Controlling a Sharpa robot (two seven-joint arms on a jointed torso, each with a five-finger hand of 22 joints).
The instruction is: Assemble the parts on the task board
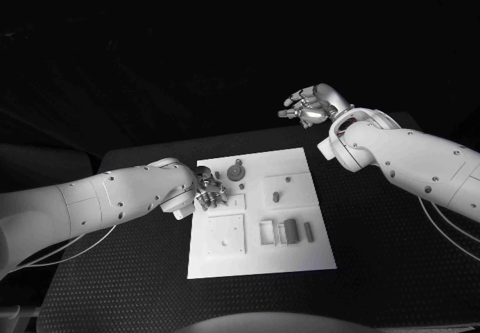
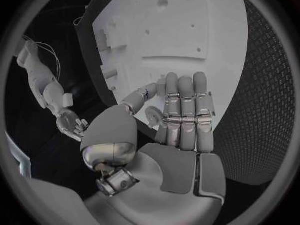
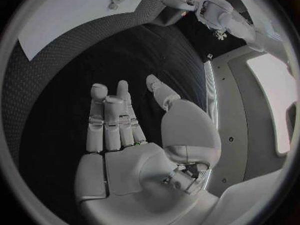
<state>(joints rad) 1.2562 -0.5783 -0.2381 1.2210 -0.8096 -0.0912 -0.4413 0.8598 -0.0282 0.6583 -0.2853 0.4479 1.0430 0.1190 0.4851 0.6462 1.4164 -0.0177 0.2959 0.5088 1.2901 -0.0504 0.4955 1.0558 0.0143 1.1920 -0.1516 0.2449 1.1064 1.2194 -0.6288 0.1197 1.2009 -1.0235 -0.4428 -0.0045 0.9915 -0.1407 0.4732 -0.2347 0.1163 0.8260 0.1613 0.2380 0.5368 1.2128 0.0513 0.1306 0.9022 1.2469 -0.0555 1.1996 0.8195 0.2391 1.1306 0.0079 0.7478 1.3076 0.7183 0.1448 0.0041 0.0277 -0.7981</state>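
Note:
The white task board (image 1: 262, 215) lies in the middle of the black table. On it are grey parts: a round piece (image 1: 237, 171) near the far edge, an upright block (image 1: 291, 231) and a thin rod (image 1: 309, 232) by the near right. My left hand (image 1: 208, 191) hovers at the board's left edge, fingers pointing down; in the left wrist view the left hand (image 2: 181, 115) has straight fingers over the board (image 2: 181, 35) and holds a small grey part between thumb and fingers. My right hand (image 1: 311, 107) is raised beyond the table's far right corner, away from the board; the right hand (image 3: 122, 120) is bare, with fingers apart.
The board has raised square plates and slots, one plate (image 1: 226, 232) at the near left and one (image 1: 287, 189) at the right. Black table mat (image 1: 390, 257) surrounds the board. My right forearm (image 1: 410, 163) crosses above the table's right side.

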